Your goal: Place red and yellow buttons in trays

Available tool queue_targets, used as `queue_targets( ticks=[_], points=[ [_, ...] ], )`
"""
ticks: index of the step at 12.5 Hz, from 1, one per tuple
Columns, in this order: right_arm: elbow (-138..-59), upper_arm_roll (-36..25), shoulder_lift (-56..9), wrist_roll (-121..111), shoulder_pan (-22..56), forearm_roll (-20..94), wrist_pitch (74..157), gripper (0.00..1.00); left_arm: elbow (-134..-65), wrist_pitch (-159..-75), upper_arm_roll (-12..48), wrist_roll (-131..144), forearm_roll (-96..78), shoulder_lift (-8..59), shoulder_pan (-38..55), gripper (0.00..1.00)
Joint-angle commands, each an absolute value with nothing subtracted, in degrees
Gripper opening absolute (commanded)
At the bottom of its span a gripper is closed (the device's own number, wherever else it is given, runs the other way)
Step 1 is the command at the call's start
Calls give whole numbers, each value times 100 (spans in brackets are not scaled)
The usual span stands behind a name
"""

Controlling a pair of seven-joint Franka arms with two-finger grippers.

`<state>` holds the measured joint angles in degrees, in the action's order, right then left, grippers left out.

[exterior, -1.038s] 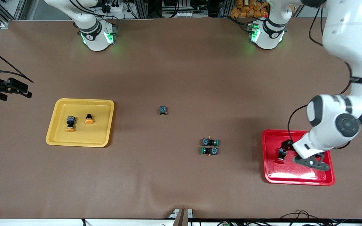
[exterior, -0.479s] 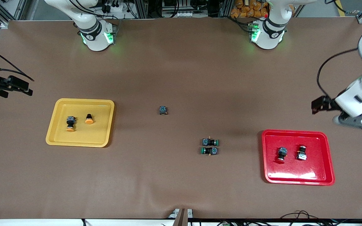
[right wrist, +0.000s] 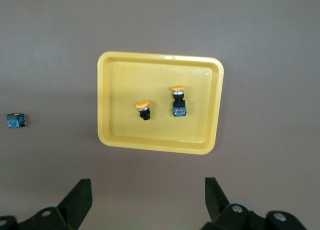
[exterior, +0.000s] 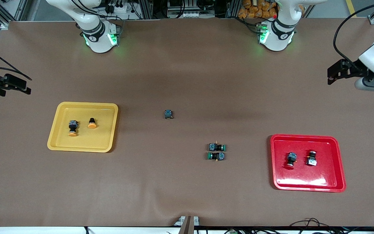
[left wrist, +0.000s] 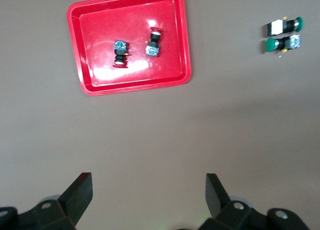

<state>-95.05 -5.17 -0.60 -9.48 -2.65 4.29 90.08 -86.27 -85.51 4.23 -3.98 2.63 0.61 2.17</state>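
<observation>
Both red buttons (exterior: 300,159) lie in the red tray (exterior: 326,186), seemingly caps pointing opposite ways. Yellow buttons (exterior: 81,126) sit in the yellow tray (exterior: 60,144). Left gripper (exterior: 334,72) and right gripper (exterior: 15,86) hover apart-fingered, empty, over bare table ends.

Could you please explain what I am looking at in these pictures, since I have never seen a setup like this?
Two robot arms share a brown table. One camera looks down from across the table; two more ride on the wrists. The left gripper and right gripper hang open and empty over the table's ends. The yellow tray holds two orange-yellow buttons, the red tray two red buttons. Between the trays lie two green-capped switches and a small capless block.
</observation>
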Motion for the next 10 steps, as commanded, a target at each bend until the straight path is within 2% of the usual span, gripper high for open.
queue_targets(
  ticks=[1,3,8,10],
  points=[
    [-9474,-448,35,-905,-422,422,8807,100,-8648,-8464,422,-106,141,0,184,100],
    [-9483,-448,140,-949,-492,387,8658,100,-8666,-8542,422,-62,123,70,220,100],
    [-9466,-405,290,-967,-440,369,8675,100,-8868,-9543,536,-61,140,289,237,100],
    [-9448,-334,299,-967,-431,352,8666,100,-8833,-9685,545,-79,289,361,272,100]
  ],
)
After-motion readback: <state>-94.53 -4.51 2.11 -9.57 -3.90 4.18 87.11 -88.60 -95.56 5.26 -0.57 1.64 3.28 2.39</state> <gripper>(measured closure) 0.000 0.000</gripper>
